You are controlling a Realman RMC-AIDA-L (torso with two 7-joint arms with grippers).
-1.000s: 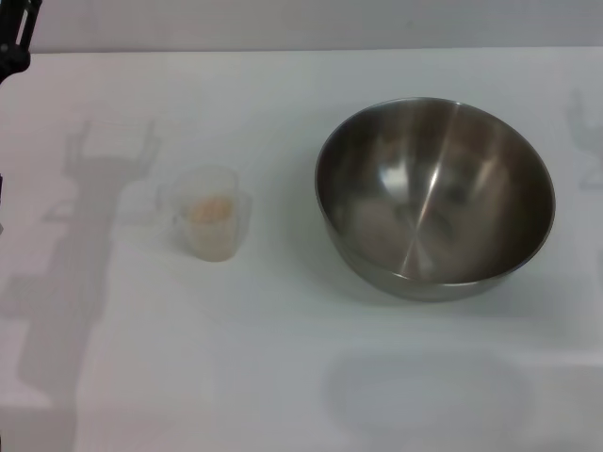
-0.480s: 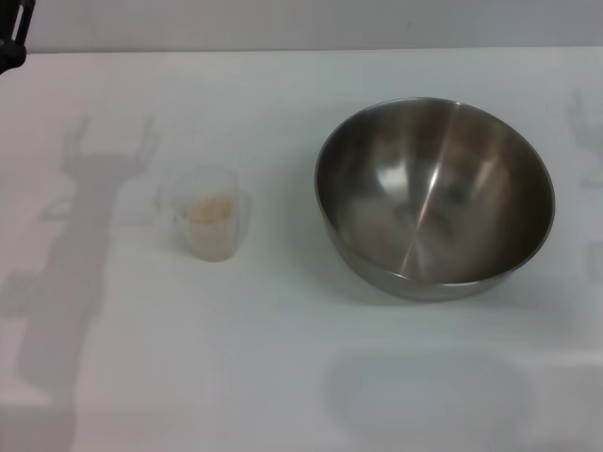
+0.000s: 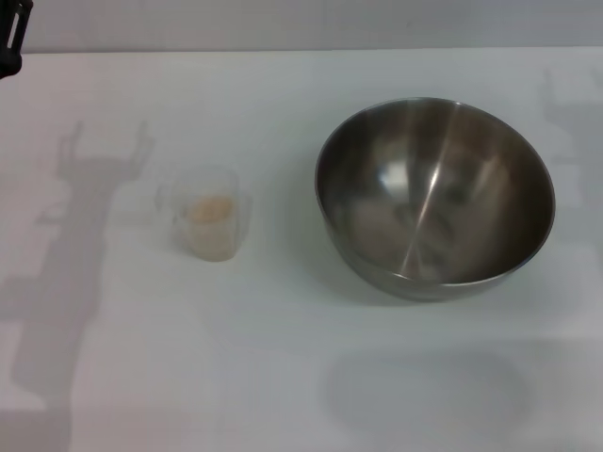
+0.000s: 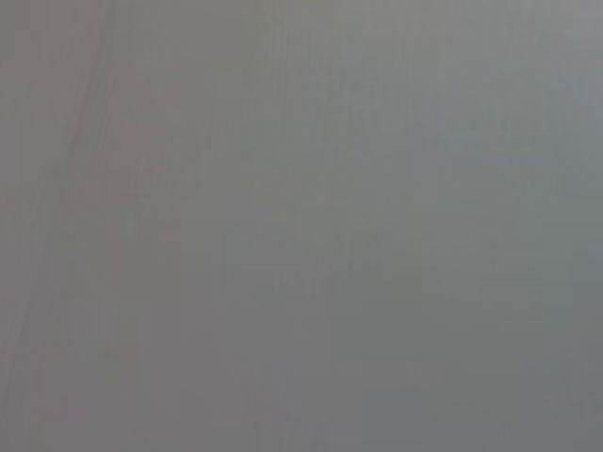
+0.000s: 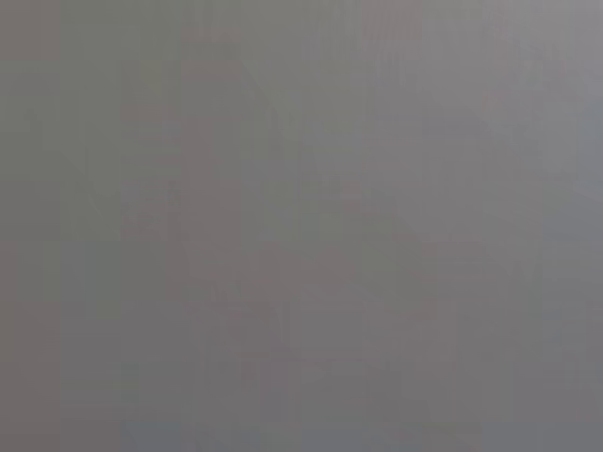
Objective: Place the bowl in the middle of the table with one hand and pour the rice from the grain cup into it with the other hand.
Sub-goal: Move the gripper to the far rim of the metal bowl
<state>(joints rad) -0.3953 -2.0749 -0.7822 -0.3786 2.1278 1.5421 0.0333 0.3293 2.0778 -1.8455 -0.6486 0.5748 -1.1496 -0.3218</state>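
The large steel bowl (image 3: 435,196) stands empty on the white table (image 3: 283,358), to the right of centre. The small clear grain cup (image 3: 208,215) stands upright to its left, with pale rice (image 3: 209,209) in it. A black part of my left arm (image 3: 13,36) shows at the top left corner, far from the cup. The left arm's shadow lies on the table beside the cup. My right gripper is out of the head view; only its shadow shows at the top right. Both wrist views show plain grey with nothing to tell apart.
The table's far edge meets a grey wall at the top of the head view. A faint oval shadow lies on the table in front of the bowl.
The left arm's black part has barely moved at the top left corner. Its shadow has shifted left. The right arm's shadow has moved slightly. Bowl and cup have not moved.
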